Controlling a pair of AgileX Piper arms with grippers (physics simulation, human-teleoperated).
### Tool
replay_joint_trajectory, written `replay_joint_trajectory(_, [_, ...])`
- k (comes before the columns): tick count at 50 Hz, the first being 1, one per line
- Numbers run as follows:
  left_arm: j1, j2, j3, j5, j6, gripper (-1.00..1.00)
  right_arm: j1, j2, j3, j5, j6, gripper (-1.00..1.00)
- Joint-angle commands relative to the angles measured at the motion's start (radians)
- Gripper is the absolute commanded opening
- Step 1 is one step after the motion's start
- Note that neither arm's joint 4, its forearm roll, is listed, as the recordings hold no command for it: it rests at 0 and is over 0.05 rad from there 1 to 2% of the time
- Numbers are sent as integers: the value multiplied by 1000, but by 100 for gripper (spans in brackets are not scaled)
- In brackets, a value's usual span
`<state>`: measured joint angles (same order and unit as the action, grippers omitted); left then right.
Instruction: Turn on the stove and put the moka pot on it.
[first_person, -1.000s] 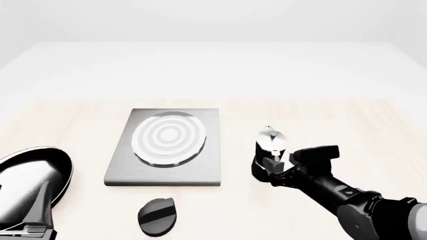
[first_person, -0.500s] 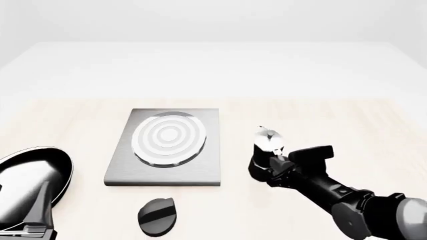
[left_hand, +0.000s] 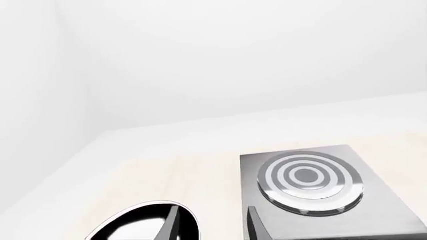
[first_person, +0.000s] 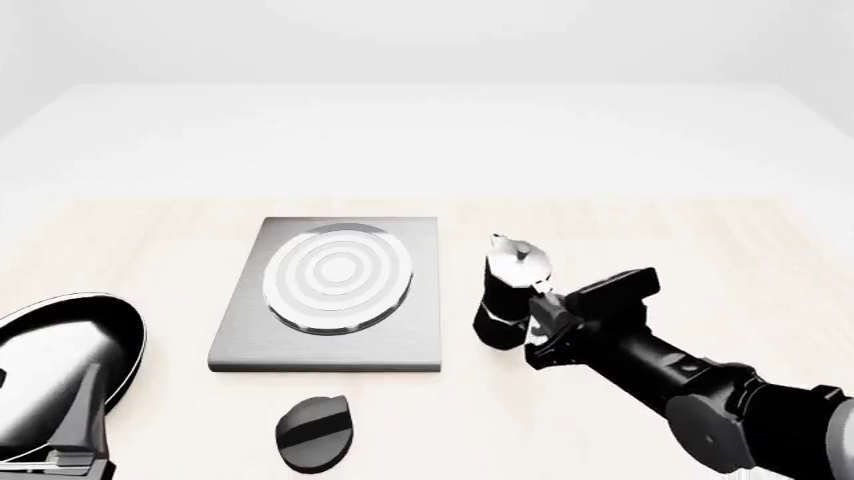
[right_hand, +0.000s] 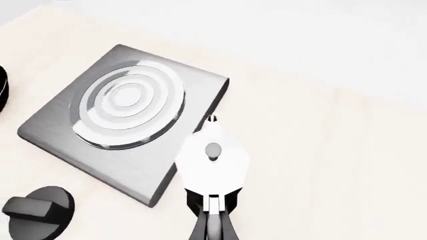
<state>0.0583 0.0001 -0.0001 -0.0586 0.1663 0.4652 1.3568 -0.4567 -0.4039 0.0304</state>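
Note:
The moka pot (first_person: 511, 288), with a black body and a silver top, is just off the right edge of the grey stove slab (first_person: 400, 345). My right gripper (first_person: 543, 318) is shut on its black side handle from the near right. In the right wrist view the pot's silver lid (right_hand: 213, 162) sits right ahead of the shut fingers (right_hand: 212, 222), beside the stove (right_hand: 50, 131). The ring burner (first_person: 339, 276) is bare. The black ridged knob (first_person: 314, 432) lies in front of the stove and also shows in the right wrist view (right_hand: 37, 212). My left gripper (left_hand: 213, 230) is open and empty, aimed between the pan and the stove (left_hand: 383, 220).
A black frying pan (first_person: 114, 305) with a shiny inside lies at the near left and also shows in the left wrist view (left_hand: 143, 222). The pale wooden table top (first_person: 694, 240) runs back to a white surface.
My right gripper has carried the moka pot left and a little away from me, up to the stove's right edge. The left arm, pan, stove and knob have not moved.

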Motion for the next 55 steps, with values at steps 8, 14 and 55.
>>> replay_joint_trajectory(8, [-4,0,0,8,6,100,107,-53,-258,202,-186,-100])
replay_joint_trajectory(14, [-5,0,0,10,7,100,130,4,-366,249,-214,-100])
replay_joint_trajectory(55, [-3,0,0,17,1,100,295,495,-915,344,-162,-100])
